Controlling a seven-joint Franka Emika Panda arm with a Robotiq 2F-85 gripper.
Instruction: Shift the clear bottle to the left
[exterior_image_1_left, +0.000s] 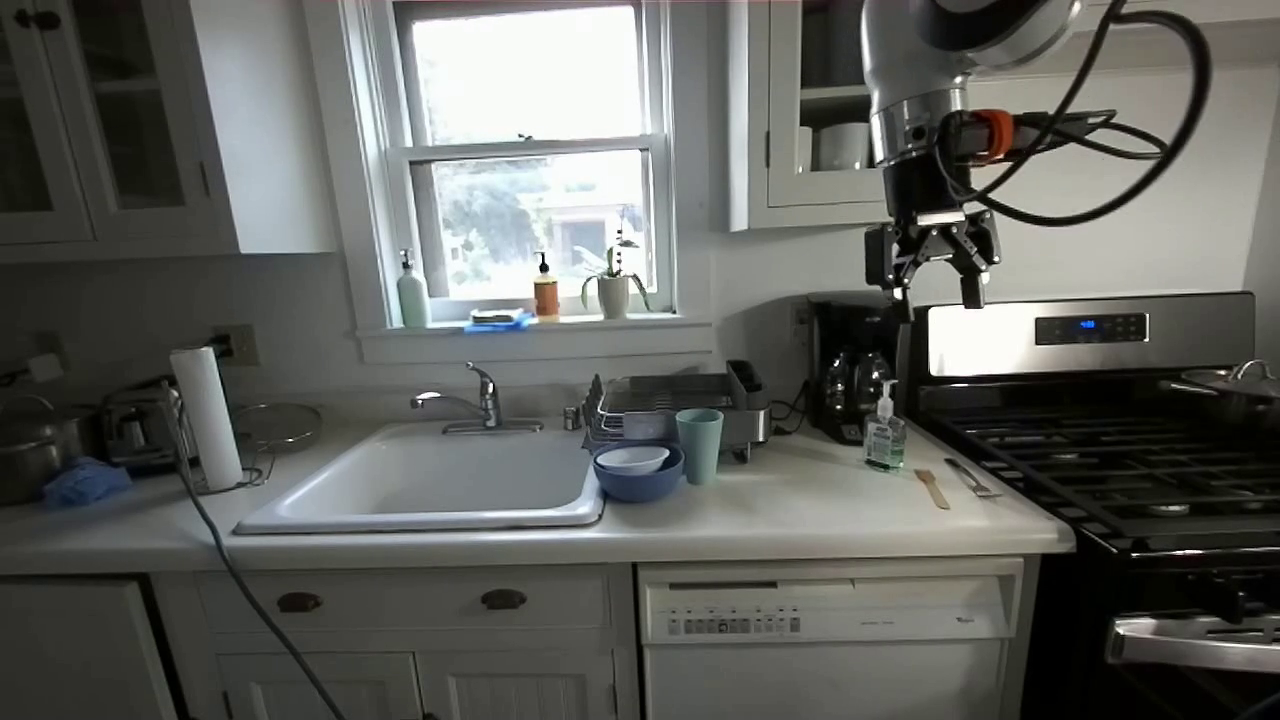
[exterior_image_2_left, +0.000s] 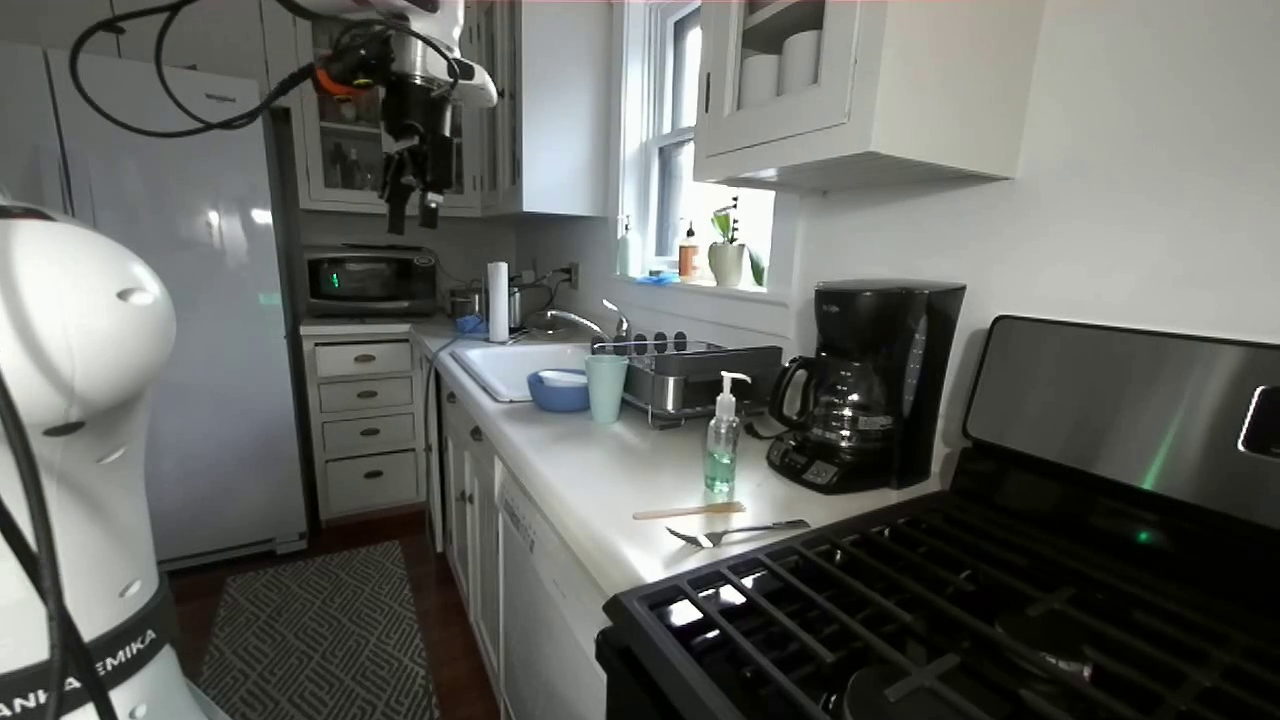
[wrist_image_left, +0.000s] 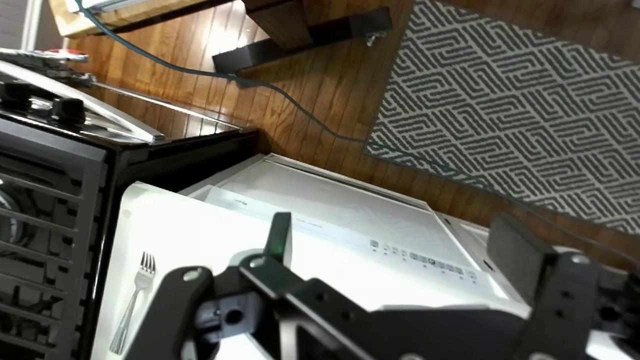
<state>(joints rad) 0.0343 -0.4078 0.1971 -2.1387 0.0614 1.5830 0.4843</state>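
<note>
"Where is the small, slim clear bottle (exterior_image_1_left: 885, 440) with the white pump top and green liquid low inside?"

"Upright on the white worktop (exterior_image_1_left: 790, 522), toward the end that meets the black gas stove (exterior_image_1_left: 1110, 480). It sits back from the front edge, just beside the glossy black coffee maker (exterior_image_2_left: 880, 340), a gap between them."

"How much room does it have?"

"Leftward in an exterior view, a broad stretch of white surface runs to the tall pale-green cup (exterior_image_1_left: 700, 447) and round blue bowl (exterior_image_1_left: 640, 487), with the dark metal dish rack (exterior_image_1_left: 745, 427) behind them. Stove side is tighter: a flat pale wooden utensil (exterior_image_2_left: 690, 511) and a shiny metal fork (wrist_image_left: 144, 280) lie between the bottle and that edge."

"And the black two-fingered end effector (exterior_image_1_left: 938, 290)?"

"Spread wide, its fingers (wrist_image_left: 279, 240) well apart. It hangs high, well apart from the bottle, in both exterior views."

"What do the views show differently?"

"The wrist view takes in the worktop's rounded corner, the brown plank floor (wrist_image_left: 340, 85) and the grey patterned rug (wrist_image_left: 500, 110); I can't make out the bottle there. Both exterior views show it plainly. The stove's blue-lit display (exterior_image_1_left: 1090, 327) and the tall white refrigerator (exterior_image_2_left: 190, 330) each show in just a single exterior view."
</note>
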